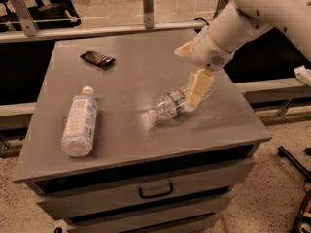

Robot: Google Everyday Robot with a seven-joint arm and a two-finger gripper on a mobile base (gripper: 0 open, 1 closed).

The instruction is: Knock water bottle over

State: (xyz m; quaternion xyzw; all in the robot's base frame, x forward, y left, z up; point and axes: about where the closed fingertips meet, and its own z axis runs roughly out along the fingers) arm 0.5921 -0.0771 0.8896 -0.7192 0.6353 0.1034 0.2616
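The water bottle [169, 104] is clear and ribbed with a narrow blue-red band. It lies on its side on the grey cabinet top [136, 76], right of centre, with its cap end pointing to the lower left. My gripper [186, 77] is above the bottle's base end, with the white arm coming in from the upper right. Its beige fingers are spread apart and hold nothing. The lower finger [198, 87] hangs down against the bottle's far end. The other finger [183, 49] points left, higher up.
A second bottle [78, 124] with a large white-and-blue label lies on its side at the left of the top. A small black object [97, 58] lies at the back left. Drawers with a handle [155, 191] are below the front edge. A ledge runs along the right.
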